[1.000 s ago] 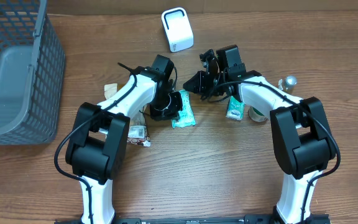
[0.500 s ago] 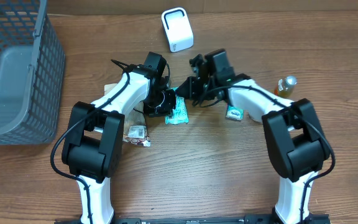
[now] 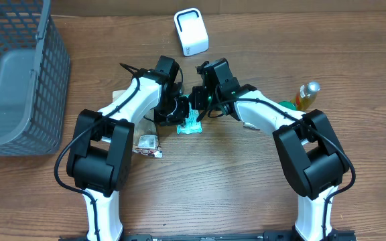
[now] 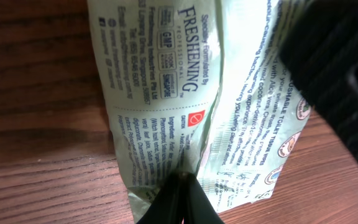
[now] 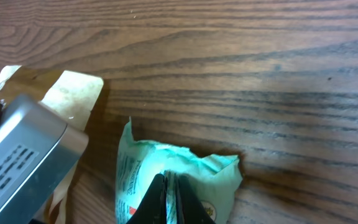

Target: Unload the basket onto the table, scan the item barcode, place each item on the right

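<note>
The item is a pale green wet-tissue packet (image 3: 191, 124) in the middle of the wooden table. My left gripper (image 3: 181, 112) is shut on a raised seam of the packet (image 4: 160, 93), its fingertips (image 4: 182, 180) pressed together over the printed back. Thin barcode-like stripes (image 4: 211, 182) show just right of them. My right gripper (image 3: 197, 107) comes in from the other side and is shut on the packet's crumpled upper edge (image 5: 188, 165), with a sliver of green film between its fingers (image 5: 168, 186). A white box-shaped scanner (image 3: 191, 31) stands at the back.
A grey mesh basket (image 3: 19, 73) fills the left side. An amber bottle (image 3: 307, 94) stands at the right. A tan sachet (image 3: 119, 97) and a small white packet (image 3: 149, 144) lie beside the left arm.
My right arm has swung left from beside the packet onto its upper edge. The left gripper has drawn the packet slightly up and to the left.
</note>
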Tool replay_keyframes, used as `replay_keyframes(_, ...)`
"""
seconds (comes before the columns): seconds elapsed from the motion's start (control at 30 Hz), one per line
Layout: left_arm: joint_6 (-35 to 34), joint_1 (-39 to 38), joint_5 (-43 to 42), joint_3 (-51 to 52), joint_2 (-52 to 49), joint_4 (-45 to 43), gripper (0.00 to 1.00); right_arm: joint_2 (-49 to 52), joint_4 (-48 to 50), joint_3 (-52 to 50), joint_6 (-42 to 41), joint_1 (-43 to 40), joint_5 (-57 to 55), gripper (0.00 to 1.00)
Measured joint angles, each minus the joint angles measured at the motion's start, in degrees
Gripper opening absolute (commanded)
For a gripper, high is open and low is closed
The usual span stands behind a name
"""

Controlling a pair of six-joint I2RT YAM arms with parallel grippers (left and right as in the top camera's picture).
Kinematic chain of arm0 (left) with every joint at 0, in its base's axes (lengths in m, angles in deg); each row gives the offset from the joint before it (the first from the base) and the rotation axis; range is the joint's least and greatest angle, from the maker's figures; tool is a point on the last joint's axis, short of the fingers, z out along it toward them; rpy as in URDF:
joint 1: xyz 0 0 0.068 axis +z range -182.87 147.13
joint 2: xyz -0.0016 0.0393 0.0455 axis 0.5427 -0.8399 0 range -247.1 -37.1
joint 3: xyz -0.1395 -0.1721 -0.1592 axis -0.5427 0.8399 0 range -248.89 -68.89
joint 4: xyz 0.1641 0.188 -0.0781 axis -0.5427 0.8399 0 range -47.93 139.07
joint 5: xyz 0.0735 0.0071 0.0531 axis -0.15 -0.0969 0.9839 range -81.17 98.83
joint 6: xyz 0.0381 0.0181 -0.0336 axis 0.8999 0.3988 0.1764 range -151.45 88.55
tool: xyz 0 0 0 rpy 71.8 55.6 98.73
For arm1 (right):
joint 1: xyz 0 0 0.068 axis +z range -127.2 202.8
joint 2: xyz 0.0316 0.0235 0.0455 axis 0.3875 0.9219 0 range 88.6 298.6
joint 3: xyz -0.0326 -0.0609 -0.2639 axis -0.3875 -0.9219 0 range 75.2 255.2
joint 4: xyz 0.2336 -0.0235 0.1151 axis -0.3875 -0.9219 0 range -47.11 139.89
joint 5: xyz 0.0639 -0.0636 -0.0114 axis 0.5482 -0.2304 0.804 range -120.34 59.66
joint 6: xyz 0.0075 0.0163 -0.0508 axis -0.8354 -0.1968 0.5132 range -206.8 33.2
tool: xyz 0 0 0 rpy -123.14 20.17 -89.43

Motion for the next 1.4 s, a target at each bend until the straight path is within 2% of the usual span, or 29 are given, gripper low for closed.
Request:
replay_keyframes(0.97, 0.4, 0.0, 0.6, 0.0, 0.0, 0.2, 0.04, 0.0, -14.4, 1.6, -2.2, 0.0, -0.4, 0.04)
replay_keyframes(1.2, 2.6, 0.7, 2.6, -2.2, -0.2, 4.9, 0.04, -0.2, -18.8, 2.1, -2.6, -0.6, 3.1, 0.08)
replay_keyframes(1.4, 3.2, 3.7, 4.0, -10.0, -1.1, 8.1, 0.07, -1.7, -20.1, 3.5, -1.6, -0.9, 4.5, 0.21)
